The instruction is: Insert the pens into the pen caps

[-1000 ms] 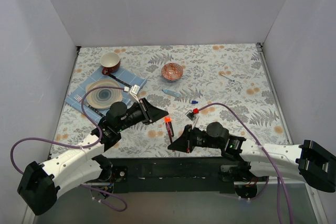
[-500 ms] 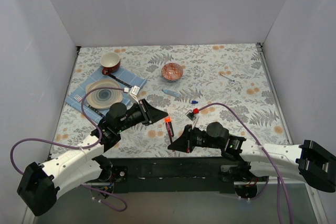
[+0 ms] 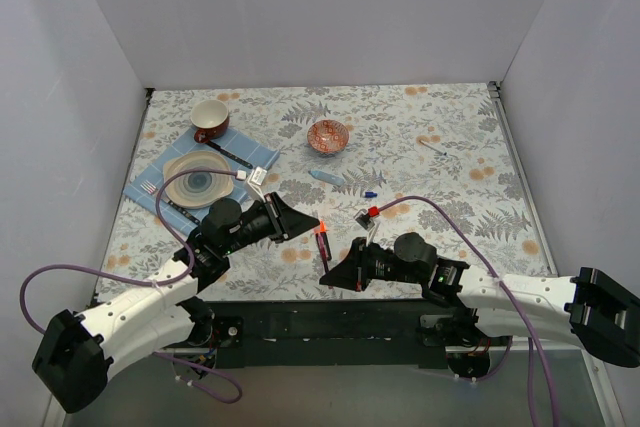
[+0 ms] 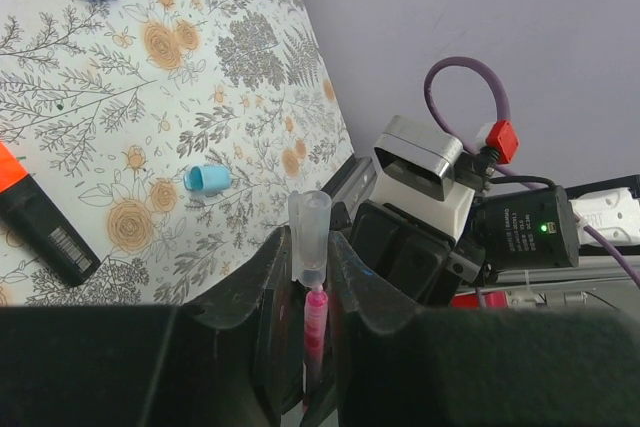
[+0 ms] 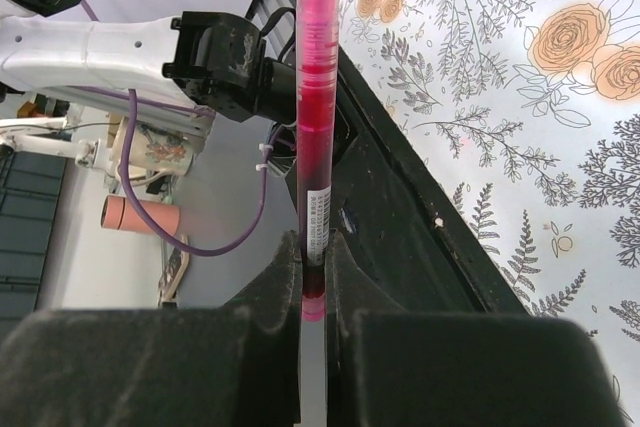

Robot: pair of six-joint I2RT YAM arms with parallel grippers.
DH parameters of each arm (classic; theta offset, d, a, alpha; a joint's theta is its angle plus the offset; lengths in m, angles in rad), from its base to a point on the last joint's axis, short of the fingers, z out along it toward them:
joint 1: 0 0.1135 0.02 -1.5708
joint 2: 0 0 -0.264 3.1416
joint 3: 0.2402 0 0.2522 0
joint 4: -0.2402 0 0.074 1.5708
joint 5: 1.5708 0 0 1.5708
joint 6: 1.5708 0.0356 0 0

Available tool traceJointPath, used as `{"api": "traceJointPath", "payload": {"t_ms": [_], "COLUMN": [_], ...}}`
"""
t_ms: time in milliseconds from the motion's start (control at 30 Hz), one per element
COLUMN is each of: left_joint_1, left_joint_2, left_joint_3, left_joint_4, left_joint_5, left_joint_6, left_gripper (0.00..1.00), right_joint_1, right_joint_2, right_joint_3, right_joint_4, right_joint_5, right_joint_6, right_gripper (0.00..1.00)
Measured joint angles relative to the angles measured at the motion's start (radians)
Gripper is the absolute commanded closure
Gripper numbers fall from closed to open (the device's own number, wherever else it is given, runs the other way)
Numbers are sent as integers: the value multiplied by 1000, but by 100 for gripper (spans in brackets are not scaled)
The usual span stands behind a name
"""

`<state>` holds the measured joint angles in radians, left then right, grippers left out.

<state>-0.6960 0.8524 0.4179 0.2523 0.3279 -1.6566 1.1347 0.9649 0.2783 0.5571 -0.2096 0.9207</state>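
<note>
A magenta-red pen runs straight up the middle of the frame, tip at the top edge; its lower end is clamped between the two dark fingers of the right gripper at bottom centre; a flowered table cover fills the right side; a black edge crosses diagonally behind the pen; at upper left sits a white and black arm, a purple cable looping below it.

Nothing legible for you in any view.

- Pink pen, right wrist view, running 12 to 6 o'clock: white label on the lower barrel, print too blurred to read.
- Black marker, left wrist view, 9 o'clock: pale barcode patch near its end, no digits you can make out.
- Top view: everything too small for lettering.
</note>
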Motion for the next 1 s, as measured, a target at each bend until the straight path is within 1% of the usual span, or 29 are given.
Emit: {"api": "traceJointPath", "payload": {"t_ms": [267,600,733,1000], "left_joint_1": [0,-7,-38,-68], "left_joint_2": [-23,-9,8,9], "left_joint_3": [-14,-31,-33,-37], "left_joint_4": [11,41,63,92], "left_joint_5": [21,30,9,-32], "left_joint_6": [-13,-23,-12,15], "left_gripper": [100,100,100,100], "right_joint_1": [0,0,0,7], "right_joint_2": [3,3,3,-30], "right_joint_3": [0,19,36,60], "right_joint_4": [-8,-30,-66,-146], "right_joint_5": [14,25,29,107], "right_joint_6": [-7,-12,-19,-38], "right_gripper": [99,99,99,99]}}
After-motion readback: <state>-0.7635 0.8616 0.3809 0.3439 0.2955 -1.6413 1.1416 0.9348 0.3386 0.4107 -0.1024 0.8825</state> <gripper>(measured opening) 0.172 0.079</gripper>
